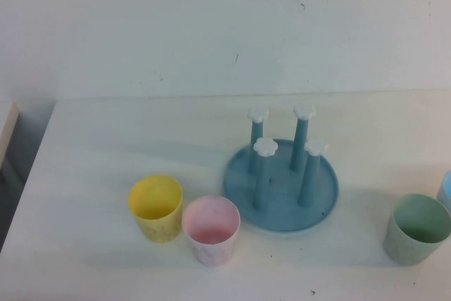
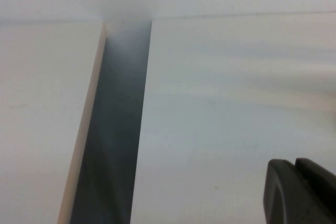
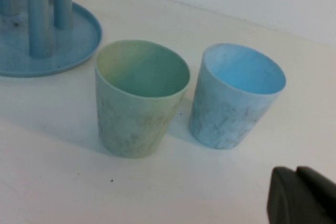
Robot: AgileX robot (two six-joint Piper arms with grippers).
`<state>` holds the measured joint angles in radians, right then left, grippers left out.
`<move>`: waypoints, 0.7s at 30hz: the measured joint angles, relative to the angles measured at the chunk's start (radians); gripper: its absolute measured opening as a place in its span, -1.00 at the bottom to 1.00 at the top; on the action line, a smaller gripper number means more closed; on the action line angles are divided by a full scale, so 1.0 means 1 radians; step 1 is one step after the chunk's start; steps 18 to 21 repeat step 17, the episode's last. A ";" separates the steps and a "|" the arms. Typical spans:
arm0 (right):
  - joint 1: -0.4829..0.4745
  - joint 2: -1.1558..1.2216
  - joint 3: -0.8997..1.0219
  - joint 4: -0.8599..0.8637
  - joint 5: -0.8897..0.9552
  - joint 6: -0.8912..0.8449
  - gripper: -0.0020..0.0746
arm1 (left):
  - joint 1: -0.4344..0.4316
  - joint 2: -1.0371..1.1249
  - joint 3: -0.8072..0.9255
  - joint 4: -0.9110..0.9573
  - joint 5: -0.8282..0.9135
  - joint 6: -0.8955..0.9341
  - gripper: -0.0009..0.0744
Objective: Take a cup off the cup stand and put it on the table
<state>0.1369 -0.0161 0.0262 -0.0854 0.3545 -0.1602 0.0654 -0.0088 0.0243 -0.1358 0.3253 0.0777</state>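
The pale pink cup [image 1: 211,230] stands upright on the white table [image 1: 106,146], just in front and left of the blue cup stand [image 1: 320,206]. The stand's four pegs with white flower caps [image 1: 266,146] carry no cup. Neither arm shows in the high view. My left gripper [image 2: 295,162] is shut and empty over bare tabletop near the table's left edge. My right gripper [image 3: 296,170] is shut and empty, low over the table near the pale green cup [image 3: 140,98]. The stand's base also shows in the right wrist view [image 3: 79,45].
A yellow cup [image 1: 156,207] stands left of the pink cup. The pale green cup [image 1: 417,229] stands at the right, with a pale blue cup [image 3: 236,95] beside it at the view's right edge [image 1: 445,189]. A dark gap [image 2: 113,129] separates the table from a neighbouring surface on the left.
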 joint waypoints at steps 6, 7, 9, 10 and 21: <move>0.000 0.000 0.000 0.000 0.000 -0.001 -0.95 | 0.000 0.000 0.000 0.002 0.004 0.000 -0.98; 0.000 0.000 0.000 0.000 0.000 -0.001 -0.95 | 0.000 0.000 -0.002 0.002 0.004 0.000 -0.98; 0.000 0.000 0.000 0.000 0.000 -0.001 -0.95 | 0.000 0.000 -0.002 0.002 0.006 0.000 -0.98; 0.000 0.000 0.000 0.000 0.000 -0.001 -0.95 | 0.000 0.000 -0.002 0.002 0.008 0.000 -0.98; 0.000 0.000 0.000 0.000 0.000 -0.001 -0.95 | 0.000 0.000 -0.002 0.002 0.007 0.000 -0.98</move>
